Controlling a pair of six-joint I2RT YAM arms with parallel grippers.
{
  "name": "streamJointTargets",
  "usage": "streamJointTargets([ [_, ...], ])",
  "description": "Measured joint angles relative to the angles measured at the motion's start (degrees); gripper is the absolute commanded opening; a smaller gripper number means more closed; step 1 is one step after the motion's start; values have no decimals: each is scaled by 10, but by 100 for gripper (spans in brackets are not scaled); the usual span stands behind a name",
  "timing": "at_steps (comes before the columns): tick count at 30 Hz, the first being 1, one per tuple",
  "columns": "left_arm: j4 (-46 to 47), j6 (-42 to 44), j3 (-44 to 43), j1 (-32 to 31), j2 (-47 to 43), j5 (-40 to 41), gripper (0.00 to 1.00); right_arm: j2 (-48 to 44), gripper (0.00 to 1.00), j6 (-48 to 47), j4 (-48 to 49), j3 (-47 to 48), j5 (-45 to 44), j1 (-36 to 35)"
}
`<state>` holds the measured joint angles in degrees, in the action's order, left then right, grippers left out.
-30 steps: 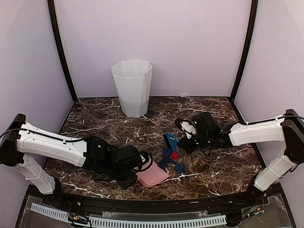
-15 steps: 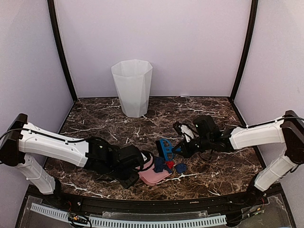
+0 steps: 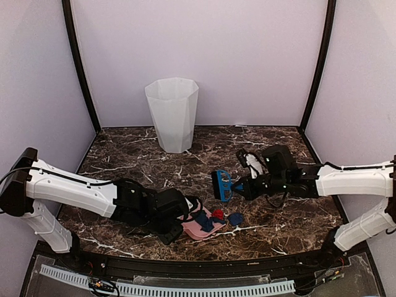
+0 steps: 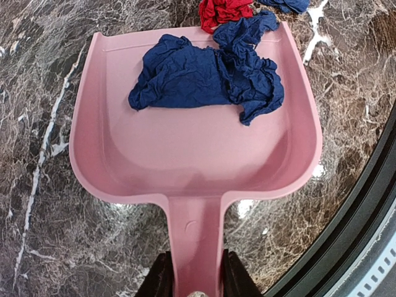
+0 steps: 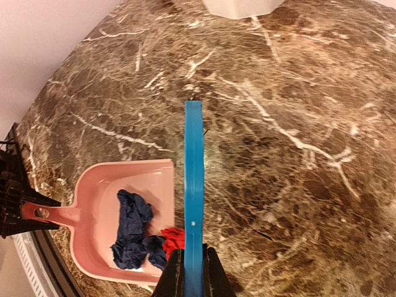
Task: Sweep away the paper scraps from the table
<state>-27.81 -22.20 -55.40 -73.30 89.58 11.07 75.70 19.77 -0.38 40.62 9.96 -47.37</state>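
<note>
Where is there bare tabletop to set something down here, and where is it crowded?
Bare table runs from the white bin forward to the left arm, and between bin and brush. Also bare: the near right patch in front of the right arm. Crowded: front centre, where dustpan, paper scraps and brush meet.

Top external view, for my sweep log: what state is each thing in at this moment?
pink dustpan: flat on the table, handle gripped
navy scraps: crumpled, inside the dustpan
red scrap: at the dustpan's open edge
loose navy scrap: on the table, outside the dustpan
blue brush: gripped, apart from the scraps
white bin: upright
left gripper: shut on the dustpan handle
right gripper: shut on the brush
</note>
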Motion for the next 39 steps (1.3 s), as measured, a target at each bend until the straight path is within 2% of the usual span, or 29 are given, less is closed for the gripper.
streamJointTargets([
  [10,3,6,0,0,0,-8,0,-117,0,73,-211,9,-185,-3],
  [15,3,7,0,0,0,-17,0,-150,0,128,-296,11,-219,-37],
  [20,3,10,0,0,0,-29,0,-137,0,175,-340,21,-224,-71],
  [28,5,17,-2,0,1,-44,0,-71,0,195,-349,22,-212,-96],
  [39,15,25,-9,0,14,-48,0,-9,0,158,-240,30,-135,-112],
])
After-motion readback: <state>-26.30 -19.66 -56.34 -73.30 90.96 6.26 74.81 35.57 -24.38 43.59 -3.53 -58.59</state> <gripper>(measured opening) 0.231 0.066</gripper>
